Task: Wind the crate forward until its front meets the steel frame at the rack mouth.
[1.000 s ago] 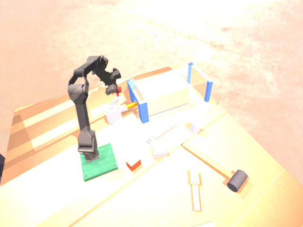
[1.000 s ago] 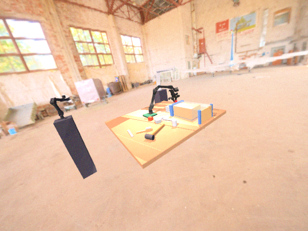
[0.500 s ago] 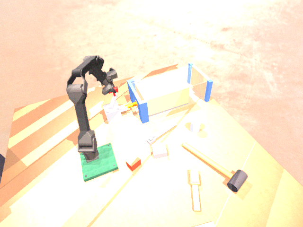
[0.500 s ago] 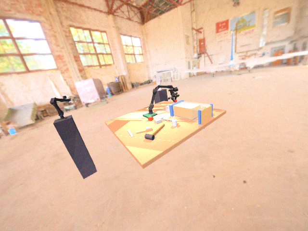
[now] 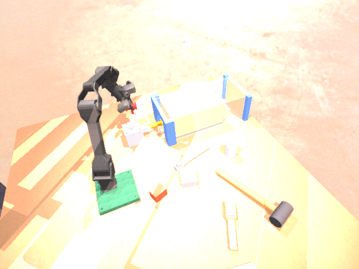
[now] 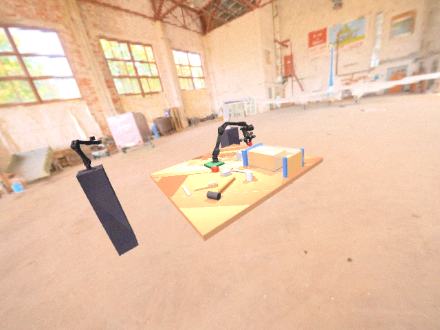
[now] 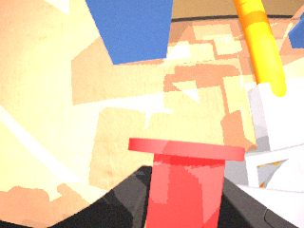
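My gripper (image 5: 131,105) (image 6: 249,141) (image 7: 178,178) is shut on the red knob of the winch handle (image 5: 133,106) (image 6: 249,144) (image 7: 187,182). The handle's pale arm runs down to the top of the white winch (image 5: 134,139) (image 6: 239,155); the key's seating in the hole is hidden. A yellow strap (image 5: 155,124) (image 7: 267,59) runs from the winch through the blue frame (image 5: 170,133) (image 6: 245,158). The tan crate (image 5: 199,124) (image 6: 266,160) looks flat inside the clear-panelled cubby, near the frame. Whether its front touches the frame cannot be told.
A black-headed mallet (image 5: 281,214) (image 6: 213,195), a pale hammer-like tool (image 5: 232,232), a thin tool (image 5: 195,156), a white block (image 5: 189,179), a red block (image 5: 159,194) and a white cylinder (image 6: 249,175) lie or stand on the bench. The green base (image 5: 118,194) carries the arm.
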{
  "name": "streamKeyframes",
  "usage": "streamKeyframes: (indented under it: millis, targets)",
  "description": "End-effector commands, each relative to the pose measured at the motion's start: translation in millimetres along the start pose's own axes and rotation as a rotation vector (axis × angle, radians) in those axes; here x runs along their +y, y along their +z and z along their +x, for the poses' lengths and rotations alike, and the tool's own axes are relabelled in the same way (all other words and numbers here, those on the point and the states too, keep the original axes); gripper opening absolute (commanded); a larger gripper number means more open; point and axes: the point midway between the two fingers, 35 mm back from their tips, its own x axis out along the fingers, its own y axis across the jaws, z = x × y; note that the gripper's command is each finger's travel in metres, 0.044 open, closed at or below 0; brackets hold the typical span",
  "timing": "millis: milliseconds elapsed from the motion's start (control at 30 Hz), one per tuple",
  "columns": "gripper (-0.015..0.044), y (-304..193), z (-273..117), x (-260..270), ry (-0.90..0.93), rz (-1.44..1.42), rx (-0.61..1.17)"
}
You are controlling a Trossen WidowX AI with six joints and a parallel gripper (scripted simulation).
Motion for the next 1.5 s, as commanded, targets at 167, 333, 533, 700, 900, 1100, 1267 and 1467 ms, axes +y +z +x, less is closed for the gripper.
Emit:
streamKeyframes:
  millis: [167,333,533,700,900,1100,1267,1467]
  targets:
    - [0.0000,-26.3,-8.7,-1.3,0.003,-0.025,0.037]
    - [0.0000,-31.8,-11.4,-2.9,0.002,-0.025,0.037]
    - [0.0000,-38.6,-14.8,-5.4,0.002,-0.025,0.038]
    - [0.0000,-44.3,-17.7,-8.1,0.002,-0.025,0.038]
    - [0.0000,-50.6,-20.9,-11.7,0.002,-0.025,0.039]
    - [0.0000,-56.7,-23.9,-15.8,0.001,-0.025,0.040]
    - [0.0000,-61.3,-26.2,-19.5,0.001,-0.025,0.040]
    - [0.0000,-66.8,-29.0,-24.6,0.001,-0.025,0.041]
